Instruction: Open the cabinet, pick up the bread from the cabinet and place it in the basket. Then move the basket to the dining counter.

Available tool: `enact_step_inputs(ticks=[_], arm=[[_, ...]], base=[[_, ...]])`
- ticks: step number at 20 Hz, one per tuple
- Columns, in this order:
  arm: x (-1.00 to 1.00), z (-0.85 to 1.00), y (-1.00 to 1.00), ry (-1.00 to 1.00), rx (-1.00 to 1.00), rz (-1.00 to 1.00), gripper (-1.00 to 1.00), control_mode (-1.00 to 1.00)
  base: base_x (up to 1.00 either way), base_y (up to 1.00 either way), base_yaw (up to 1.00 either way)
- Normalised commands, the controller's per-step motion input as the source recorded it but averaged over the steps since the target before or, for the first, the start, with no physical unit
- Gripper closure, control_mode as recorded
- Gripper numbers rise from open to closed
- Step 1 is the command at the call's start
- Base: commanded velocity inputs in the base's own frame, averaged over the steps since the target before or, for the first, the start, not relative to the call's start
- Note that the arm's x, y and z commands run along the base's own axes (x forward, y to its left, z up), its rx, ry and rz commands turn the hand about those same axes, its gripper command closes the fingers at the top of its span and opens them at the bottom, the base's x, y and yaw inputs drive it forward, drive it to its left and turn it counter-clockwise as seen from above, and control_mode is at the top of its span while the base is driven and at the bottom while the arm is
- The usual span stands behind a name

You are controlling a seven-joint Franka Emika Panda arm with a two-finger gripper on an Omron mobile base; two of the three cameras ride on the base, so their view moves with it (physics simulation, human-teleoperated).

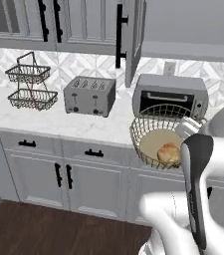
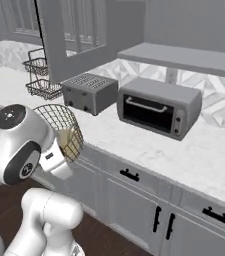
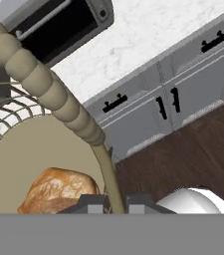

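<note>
Tan basket [image 1: 156,134], golden-brown bread [image 1: 168,153], white-marble ctr [image 1: 78,124].

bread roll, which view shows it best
The hand view: the bread lies close up on the tan bottom of the basket. The left base view shows it small inside the basket. In the right base view I cannot make it out.

A silver toaster [image 1: 89,95] stood between a two-tier wire rack [image 1: 30,82] and a toaster oven [image 1: 170,96] on the marble worktop [image 1: 44,119].
</note>
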Motion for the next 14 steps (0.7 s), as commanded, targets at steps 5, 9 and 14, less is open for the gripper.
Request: enact_step_inputs(ticks=[5,9,14], arm=[[0.0,0.0,0.0,0.0,0.0,0.0,1.0,1.0],[0.0,0.0,0.0,0.0,0.0,0.0,1.0,1.0],[0.0,0.0,0.0,0.0,0.0,0.0,1.0,1.0]], base=[[0.0,0.06,1.0],[0.0,0.01,1.0],[0.0,0.0,1.0]])
